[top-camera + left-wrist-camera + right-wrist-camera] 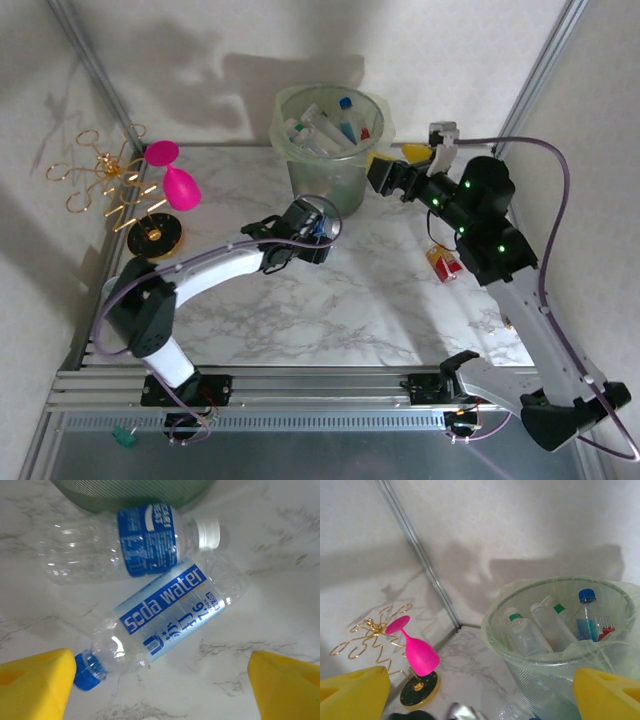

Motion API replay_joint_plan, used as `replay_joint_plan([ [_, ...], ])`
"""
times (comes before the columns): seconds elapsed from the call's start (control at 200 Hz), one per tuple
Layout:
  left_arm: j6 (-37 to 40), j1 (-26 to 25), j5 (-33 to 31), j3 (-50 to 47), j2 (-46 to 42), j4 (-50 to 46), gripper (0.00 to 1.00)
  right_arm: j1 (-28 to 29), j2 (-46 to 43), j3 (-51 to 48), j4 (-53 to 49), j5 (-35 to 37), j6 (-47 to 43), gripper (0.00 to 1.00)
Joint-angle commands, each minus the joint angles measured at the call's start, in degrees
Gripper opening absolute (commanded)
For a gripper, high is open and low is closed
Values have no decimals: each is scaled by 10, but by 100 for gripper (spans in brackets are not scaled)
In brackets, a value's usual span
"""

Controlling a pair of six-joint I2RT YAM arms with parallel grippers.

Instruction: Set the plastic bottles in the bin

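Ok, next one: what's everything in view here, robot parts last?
bin: one, translucent pale green with a liner, far middle.
bottles in the bin: at least four, clear, with green, white and blue caps.
soda water bottle: one, clear with blue label and cap, lying in front of the bin.
white-capped bottle: one, clear with blue label, lying beside it, nearer the bin.
packet: one, red and orange, right side.
ornament: one, pink with gold wire, far left.
table: one, white marble.
left end effector: one, yellow fingers, open above those two bottles.
right end effector: one, yellow fingers, open, facing the bin.
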Motion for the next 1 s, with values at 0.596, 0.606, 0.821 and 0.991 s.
replay_joint_plan([
  [0.596,50,33,66,80,154,36,100,1,-65,-48,-9,15,-17,99],
  [0.606,49,33,70,78,154,35,100,1,-65,-48,-9,15,-17,99],
  [0.821,30,31,101,40,150,44,94,2,-67,-55,-6,18,-16,98],
  [0.991,16,29,117,15,133,51,89,2,-64,-58,-4,23,-15,99],
])
